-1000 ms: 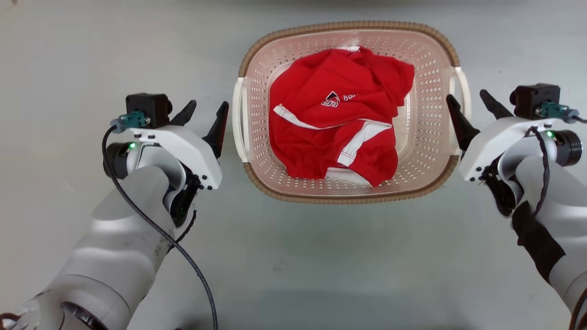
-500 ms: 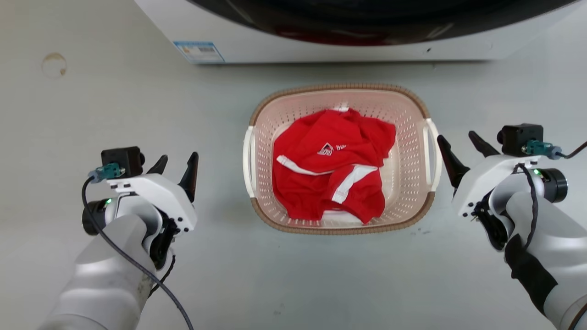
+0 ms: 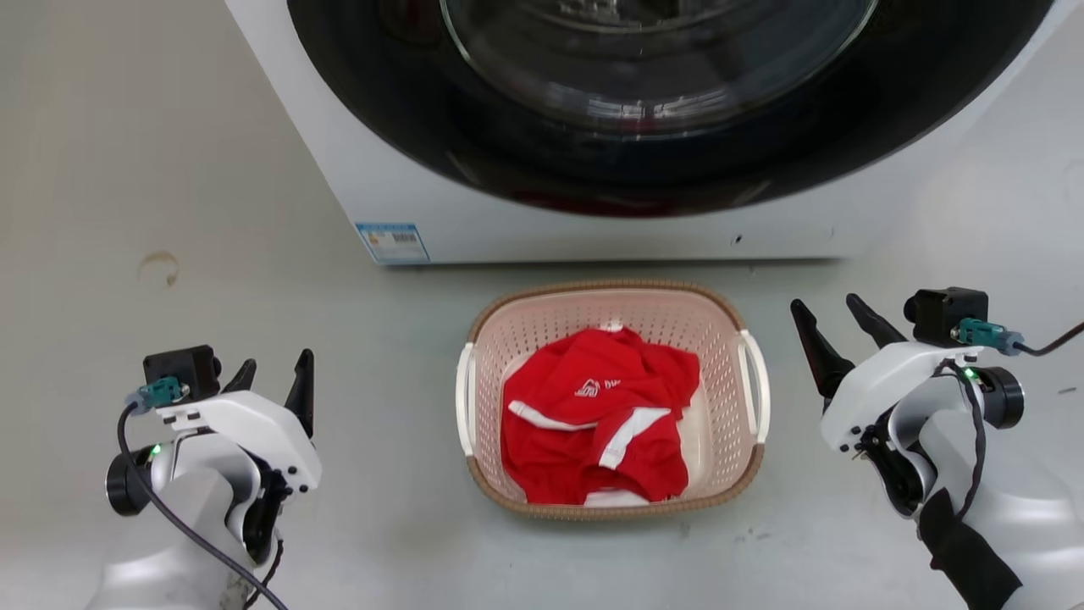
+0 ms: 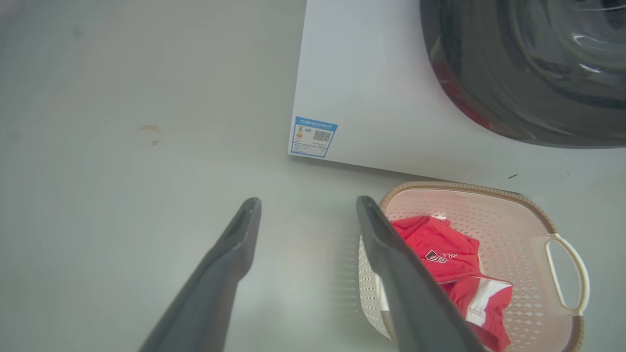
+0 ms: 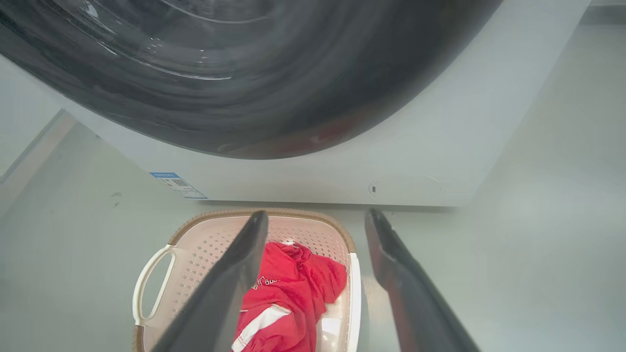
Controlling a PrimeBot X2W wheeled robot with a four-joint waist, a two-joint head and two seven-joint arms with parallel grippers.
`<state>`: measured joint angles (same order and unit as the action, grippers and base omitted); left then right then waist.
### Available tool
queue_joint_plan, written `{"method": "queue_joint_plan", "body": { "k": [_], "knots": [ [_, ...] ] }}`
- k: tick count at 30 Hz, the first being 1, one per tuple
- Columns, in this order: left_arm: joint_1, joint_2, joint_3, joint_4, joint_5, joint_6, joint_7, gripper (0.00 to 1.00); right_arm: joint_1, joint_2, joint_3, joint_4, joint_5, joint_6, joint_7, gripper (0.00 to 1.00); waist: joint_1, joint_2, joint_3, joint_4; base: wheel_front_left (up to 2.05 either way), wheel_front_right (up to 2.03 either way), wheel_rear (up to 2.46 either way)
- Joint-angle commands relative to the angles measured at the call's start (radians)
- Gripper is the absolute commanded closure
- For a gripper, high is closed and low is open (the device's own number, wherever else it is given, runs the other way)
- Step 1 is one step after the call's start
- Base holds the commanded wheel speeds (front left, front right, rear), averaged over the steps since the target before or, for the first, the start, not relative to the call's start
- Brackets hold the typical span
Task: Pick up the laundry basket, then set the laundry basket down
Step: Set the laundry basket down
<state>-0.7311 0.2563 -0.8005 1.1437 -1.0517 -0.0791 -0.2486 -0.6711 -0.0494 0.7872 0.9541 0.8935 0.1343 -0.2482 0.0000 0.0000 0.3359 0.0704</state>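
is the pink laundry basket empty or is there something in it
Not empty: the pale pink perforated plastic laundry basket holds a crumpled red garment with white stripes.

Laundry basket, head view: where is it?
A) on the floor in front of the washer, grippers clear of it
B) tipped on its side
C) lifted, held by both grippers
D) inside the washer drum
A: the laundry basket sits upright on the floor just in front of the washer, and the left gripper and right gripper stand open on either side, apart from its handles.
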Motion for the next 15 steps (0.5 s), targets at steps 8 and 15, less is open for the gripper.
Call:
{"method": "queue_joint_plan", "body": {
  "k": [8, 15],
  "knots": [
    [0.149, 0.075, 0.190, -0.206, 0.132, 0.078, -0.013, 0.00, 0.122, -0.012, -0.140, -0.149, -0.121, -0.004, -0.014, 0.00, 0.0000, 0.0000, -0.174, 0.000, 0.00, 0.00, 0.00],
    [0.301, 0.090, 0.297, -0.397, 0.220, 0.124, -0.013, 0.00, 0.208, -0.023, -0.239, -0.264, -0.198, -0.004, -0.014, 0.00, 0.0000, 0.0000, -0.250, 0.005, 0.00, 0.00, 0.00]
  ]
}}
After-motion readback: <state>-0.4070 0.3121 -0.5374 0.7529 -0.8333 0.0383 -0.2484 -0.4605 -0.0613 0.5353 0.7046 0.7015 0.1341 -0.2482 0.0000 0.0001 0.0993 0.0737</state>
